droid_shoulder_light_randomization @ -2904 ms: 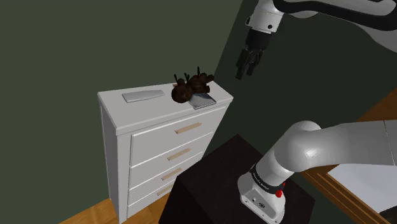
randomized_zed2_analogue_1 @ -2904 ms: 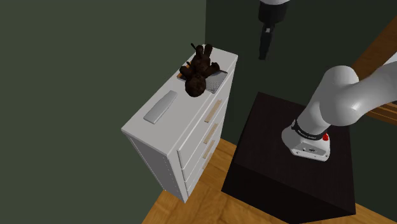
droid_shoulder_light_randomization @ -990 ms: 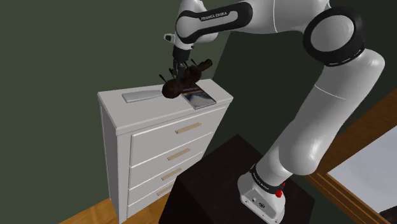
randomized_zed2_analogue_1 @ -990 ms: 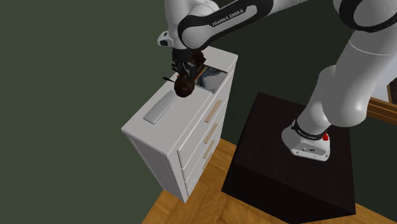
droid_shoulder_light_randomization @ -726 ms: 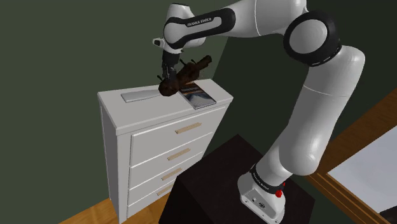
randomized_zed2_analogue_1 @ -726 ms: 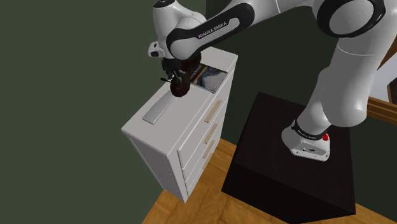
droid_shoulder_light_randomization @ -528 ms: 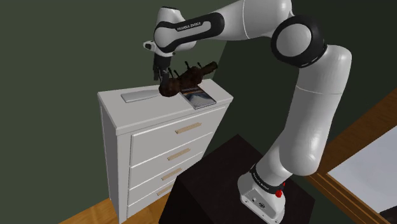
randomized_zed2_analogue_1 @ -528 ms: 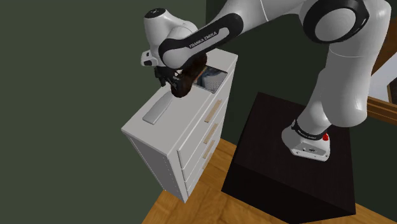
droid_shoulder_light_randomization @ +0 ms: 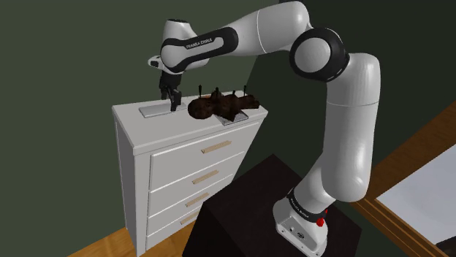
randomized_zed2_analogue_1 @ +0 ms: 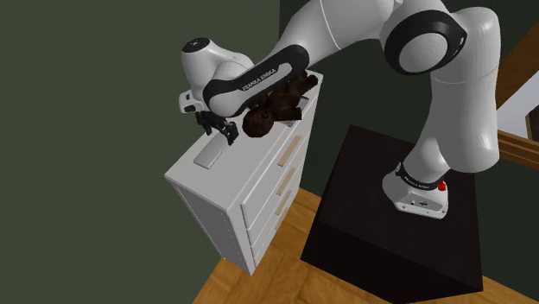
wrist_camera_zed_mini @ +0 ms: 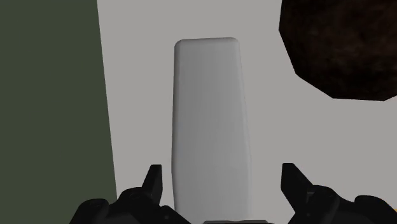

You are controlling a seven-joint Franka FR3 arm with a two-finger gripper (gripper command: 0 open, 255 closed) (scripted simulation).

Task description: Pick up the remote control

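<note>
One grey remote (droid_shoulder_light_randomization: 153, 110) (randomized_zed2_analogue_1: 210, 154) (wrist_camera_zed_mini: 210, 127) is lying flat on the white dresser (droid_shoulder_light_randomization: 131, 118) (randomized_zed2_analogue_1: 192, 173), near its wall-side edge. One hand (droid_shoulder_light_randomization: 173, 100) (randomized_zed2_analogue_1: 226, 131) (wrist_camera_zed_mini: 222, 170) is hovering over it, fingers (wrist_camera_zed_mini: 154, 175) spread wide, straddling the remote without touching. One brown plush toy (droid_shoulder_light_randomization: 215, 106) (randomized_zed2_analogue_1: 272, 108) (wrist_camera_zed_mini: 343, 44) is lying beside it, the arm partly hiding it in the second exterior view. Four drawers are showing.

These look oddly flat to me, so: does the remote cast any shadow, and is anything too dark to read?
Wrist view: the remote is plain grey, softly shaded, with no visible shadow on the dresser top; the brown toy is dark and mottled. Shoulder view: the white dresser stands bright against a dim green wall.
</note>
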